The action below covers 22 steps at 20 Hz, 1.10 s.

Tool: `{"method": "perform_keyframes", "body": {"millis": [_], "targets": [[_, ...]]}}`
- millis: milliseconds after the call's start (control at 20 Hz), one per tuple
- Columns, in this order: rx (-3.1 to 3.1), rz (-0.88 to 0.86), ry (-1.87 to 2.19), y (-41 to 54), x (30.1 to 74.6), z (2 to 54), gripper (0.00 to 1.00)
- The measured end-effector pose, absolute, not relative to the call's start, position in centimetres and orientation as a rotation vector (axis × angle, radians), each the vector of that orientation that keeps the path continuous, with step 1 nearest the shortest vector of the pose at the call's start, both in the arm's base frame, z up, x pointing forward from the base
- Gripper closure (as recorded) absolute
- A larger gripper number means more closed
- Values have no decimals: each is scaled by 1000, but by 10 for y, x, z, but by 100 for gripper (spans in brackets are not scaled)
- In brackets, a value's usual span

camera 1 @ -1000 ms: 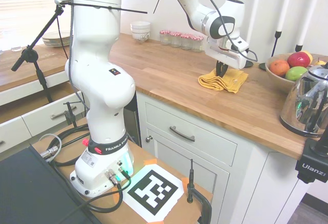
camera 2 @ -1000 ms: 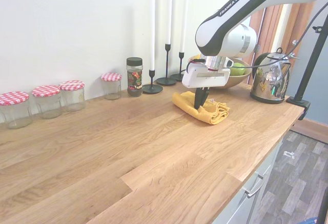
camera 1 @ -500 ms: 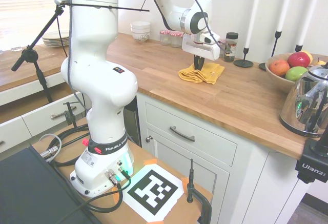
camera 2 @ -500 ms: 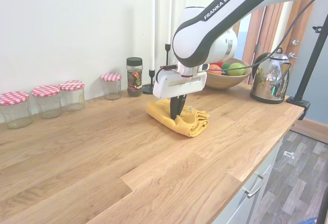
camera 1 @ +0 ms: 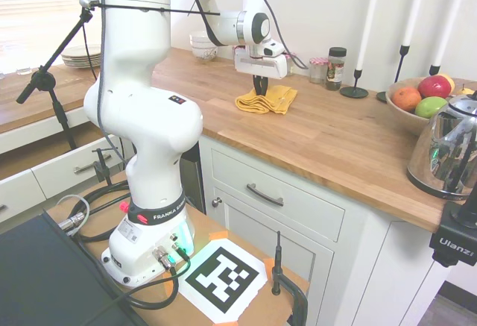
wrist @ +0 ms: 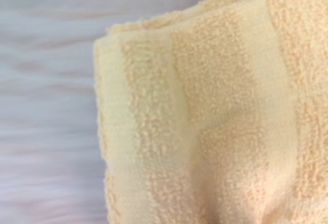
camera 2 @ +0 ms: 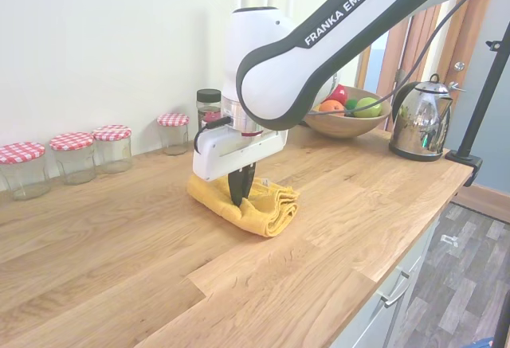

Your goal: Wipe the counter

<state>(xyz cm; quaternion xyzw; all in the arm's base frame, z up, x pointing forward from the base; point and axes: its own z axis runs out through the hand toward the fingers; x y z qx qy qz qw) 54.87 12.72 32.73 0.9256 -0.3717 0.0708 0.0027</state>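
My claw (camera 2: 241, 191) is clamped down on the yellow towel (camera 2: 259, 205), fingers pinched together in the bunched cloth and pressing it flat onto the surface (camera 2: 143, 236). The towel is in contact with the wood, folded and rumpled, trailing off to the right of the claw in the second exterior view.

What changed: a second ago the towel and I were far along the surface, right next to the fruit bowl (camera 2: 347, 117) and close to the kettle (camera 2: 420, 120). Half a second ago we were midway, in front of the candlesticks (camera 1: 356, 87). Now the towel (camera 1: 267, 100) sits in front of the spice jar (camera 2: 209, 118), nearer the checked-lid jars (camera 2: 94, 150). So the cloth has been dragged in one long stroke along the surface, away from the kettle end. The grip on it looks the same throughout.

Meaning for the task: I judge a wipe pass is under way, with one strip between the bowl and the spice jar covered. The front edge band and the stretch toward the checked-lid jars look not yet swept from this stroke alone.

Wrist view shows only terry weave (wrist: 215, 121) close up with blurred wood beside it, which fits the cloth being right under the claw and moving.

Risk, as I judge it: the loose folds could roll up under the drag.
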Motion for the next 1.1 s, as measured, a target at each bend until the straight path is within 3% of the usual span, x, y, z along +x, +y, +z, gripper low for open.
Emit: {"method": "perform_keyframes", "body": {"millis": [500,1100], "targets": [[2927,306,-940,228,511,323,100],[2929,283,-995,222,513,323,100]]}}
